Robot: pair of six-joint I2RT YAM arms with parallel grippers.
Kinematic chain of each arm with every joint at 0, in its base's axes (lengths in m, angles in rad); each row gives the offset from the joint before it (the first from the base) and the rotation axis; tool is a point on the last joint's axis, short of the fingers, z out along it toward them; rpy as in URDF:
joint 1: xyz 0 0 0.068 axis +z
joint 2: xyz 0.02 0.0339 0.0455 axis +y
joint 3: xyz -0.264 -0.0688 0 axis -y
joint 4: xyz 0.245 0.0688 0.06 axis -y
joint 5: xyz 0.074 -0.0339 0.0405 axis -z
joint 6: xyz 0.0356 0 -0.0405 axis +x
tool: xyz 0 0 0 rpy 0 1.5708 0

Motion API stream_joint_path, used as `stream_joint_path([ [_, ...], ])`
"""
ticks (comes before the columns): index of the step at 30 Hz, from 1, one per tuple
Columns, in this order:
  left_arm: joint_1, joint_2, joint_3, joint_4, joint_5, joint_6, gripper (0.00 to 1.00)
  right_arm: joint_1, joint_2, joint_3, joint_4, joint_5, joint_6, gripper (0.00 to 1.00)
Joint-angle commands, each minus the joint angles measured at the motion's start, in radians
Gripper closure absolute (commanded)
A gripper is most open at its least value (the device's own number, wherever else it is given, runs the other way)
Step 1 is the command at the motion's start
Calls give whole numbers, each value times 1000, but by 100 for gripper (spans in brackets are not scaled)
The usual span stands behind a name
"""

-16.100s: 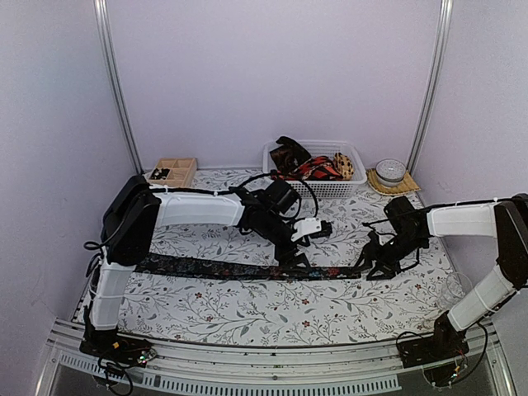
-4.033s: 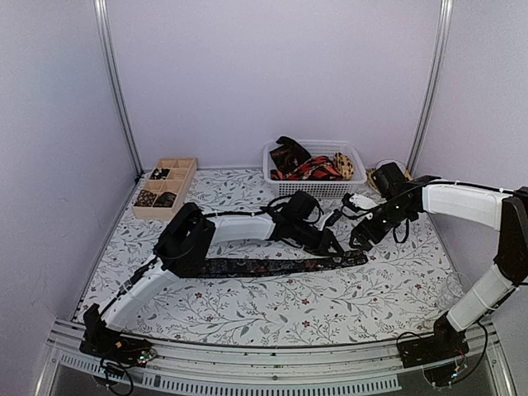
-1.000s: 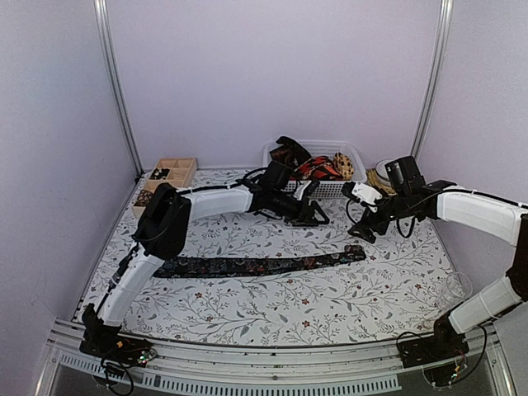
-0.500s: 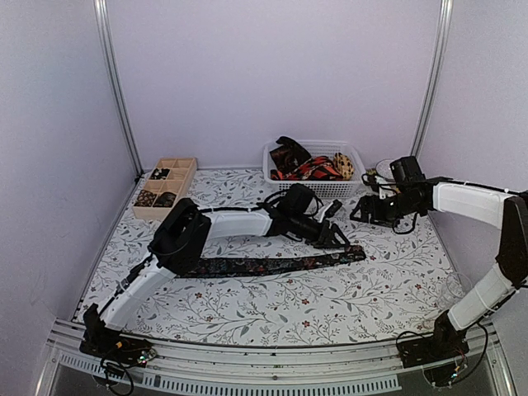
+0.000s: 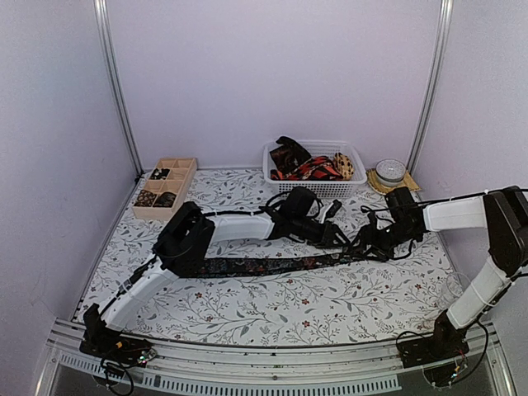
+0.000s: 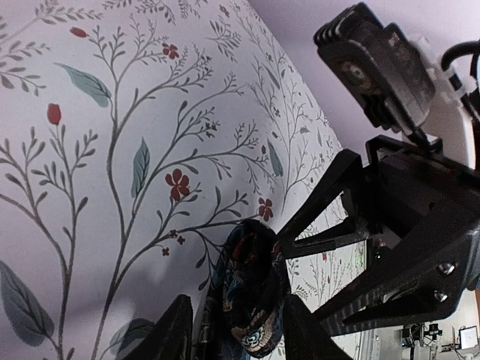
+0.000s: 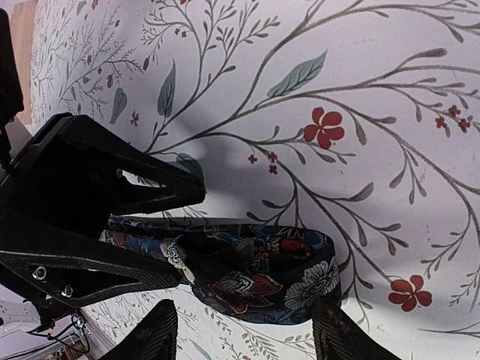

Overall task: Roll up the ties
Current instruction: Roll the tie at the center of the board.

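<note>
Left fingers (image 6: 174, 336) and right fingers (image 7: 154, 339) meet at one end of the floral tie (image 7: 255, 271).
Right pair's spread open round it; left pair straddles it, can't tell if it's pinching. Rest lies along the surface (image 5: 272, 313).

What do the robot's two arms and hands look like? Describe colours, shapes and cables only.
Both the left arm and right arm are white tubular links joined by black joints. Thin black cables run along them. The left hand and right hand are black, with flat, hollow triangular-frame fingers fastened by small silver screws.
</note>
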Motion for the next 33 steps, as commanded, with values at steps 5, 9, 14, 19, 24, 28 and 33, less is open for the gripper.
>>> stream_joint_path([
  [5, -5, 56, 76, 8, -14, -3, 63, -1, 67, -2, 58, -24, 26, 39],
  [9, -7, 66, 79, -16, -11, 4, 72, -8, 21, 23, 3, -1, 6, 38],
  [14, -15, 70, 73, -51, -1, 22, 82, -32, -42, 61, -66, 26, -26, 35],
  [19, -17, 59, 61, -61, -10, 26, 87, -55, -68, 64, -89, 55, -32, 34],
  [24, -19, 33, 37, -81, -39, 58, 85, -60, -3, 43, -55, 18, -49, 32],
  [28, -24, 11, 1, -100, -44, 84, 82, -60, 56, 29, -8, -38, -55, 32],
  [33, -29, -42, -80, -102, -83, 106, 79, -60, 106, 18, 8, -90, -83, 35],
])
